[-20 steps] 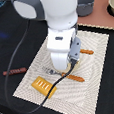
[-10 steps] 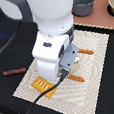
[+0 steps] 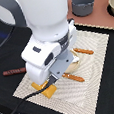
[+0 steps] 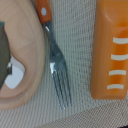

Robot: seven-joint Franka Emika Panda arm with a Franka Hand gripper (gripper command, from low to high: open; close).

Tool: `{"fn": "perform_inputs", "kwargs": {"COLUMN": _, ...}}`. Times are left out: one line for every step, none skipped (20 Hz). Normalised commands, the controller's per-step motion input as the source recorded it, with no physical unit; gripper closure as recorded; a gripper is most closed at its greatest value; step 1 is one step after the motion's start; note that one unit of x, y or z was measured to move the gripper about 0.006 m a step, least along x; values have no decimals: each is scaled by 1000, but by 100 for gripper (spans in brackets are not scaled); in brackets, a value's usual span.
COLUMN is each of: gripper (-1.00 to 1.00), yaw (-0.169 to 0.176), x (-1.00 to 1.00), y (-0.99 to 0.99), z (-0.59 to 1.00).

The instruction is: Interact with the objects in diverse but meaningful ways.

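A yellow ridged bread loaf [image 3: 44, 89] lies at the near edge of the beige mat [image 3: 98, 84], half covered by my arm. In the wrist view the bread loaf [image 4: 113, 47] lies flat beside an orange-handled fork [image 4: 56, 75]. My gripper [image 3: 54, 77] hangs low over the loaf and the fork, and its fingers are hidden by the hand, so its state is unclear. A dark reddish-brown sausage stick [image 3: 14, 71] lies on the dark table off the mat, at the exterior view's left. A beige plate [image 4: 27, 55] holds a white piece [image 4: 14, 75].
An orange-handled fork [image 3: 73, 77] and knife [image 3: 83, 51] lie on the mat on either side of the plate [image 3: 75, 65]. A grey pot [image 3: 82, 4] and a brown bowl [image 3: 112, 6] stand at the back. A black cable trails off the mat's near corner.
The arm has swung toward the exterior view's lower left and risen slightly, now covering much of the loaf and the plate.
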Motion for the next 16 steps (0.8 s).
{"fn": "perform_inputs", "kwargs": {"gripper": -100, "yaw": -25, "x": -220, "y": -397, "z": -60}}
{"fn": "perform_inputs", "kwargs": {"gripper": -100, "yaw": -25, "x": -246, "y": -431, "z": -40}}
{"fn": "perform_inputs", "kwargs": {"gripper": -100, "yaw": -23, "x": -217, "y": -454, "z": -20}}
{"fn": "perform_inputs", "kwargs": {"gripper": -100, "yaw": -25, "x": -217, "y": -454, "z": -17}}
{"fn": "perform_inputs", "kwargs": {"gripper": -100, "yaw": -26, "x": -163, "y": -394, "z": -69}}
{"fn": "perform_inputs", "kwargs": {"gripper": -100, "yaw": -26, "x": -157, "y": -366, "z": -114}}
{"fn": "perform_inputs", "kwargs": {"gripper": -100, "yaw": -19, "x": -137, "y": -309, "z": -154}}
{"fn": "perform_inputs", "kwargs": {"gripper": -100, "yaw": -4, "x": -77, "y": -237, "z": -209}}
{"fn": "perform_inputs", "kwargs": {"gripper": -100, "yaw": -5, "x": -54, "y": -183, "z": -243}}
{"fn": "perform_inputs", "kwargs": {"gripper": -100, "yaw": -9, "x": -60, "y": -151, "z": -226}}
{"fn": "perform_inputs", "kwargs": {"gripper": -100, "yaw": -11, "x": -57, "y": -137, "z": -226}}
{"fn": "perform_inputs", "kwargs": {"gripper": -100, "yaw": -11, "x": -40, "y": -100, "z": -246}}
{"fn": "perform_inputs", "kwargs": {"gripper": -100, "yaw": -12, "x": -43, "y": -126, "z": -263}}
{"fn": "perform_inputs", "kwargs": {"gripper": -100, "yaw": -13, "x": -43, "y": -126, "z": -294}}
{"fn": "perform_inputs", "kwargs": {"gripper": -100, "yaw": -12, "x": -29, "y": -97, "z": -291}}
{"fn": "perform_inputs", "kwargs": {"gripper": -100, "yaw": -11, "x": -20, "y": -83, "z": -291}}
